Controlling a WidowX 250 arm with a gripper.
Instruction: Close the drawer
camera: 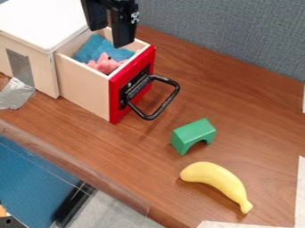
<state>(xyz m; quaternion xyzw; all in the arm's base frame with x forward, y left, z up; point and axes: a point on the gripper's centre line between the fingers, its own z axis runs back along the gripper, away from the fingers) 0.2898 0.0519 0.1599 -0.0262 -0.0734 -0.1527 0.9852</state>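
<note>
Banana (216,179), nearest the camera, lies well in front and to the right of the end effector (109,36), likely far enough aside to leave the drawer's path free. Leftmost, silver tape (17,92) is stuck low beside the white-topped cabinet (43,20), probably to anchor it against a push. Just right of that, below the end effector, the task's wooden drawer (83,84) stands pulled out, holding a blue cloth (94,47) and a pink toy (106,63) that seem low enough to slide in with it. The end effector is released, its fingers apart with nothing between them, hanging over the open compartment. That places it inward of the red front panel (132,83), so closing seems to call for going round to the outer face. The black loop handle (169,99) juts out rightward and could snag it. Farther right, the green arch block (193,134) rests on the table (256,120).
</note>
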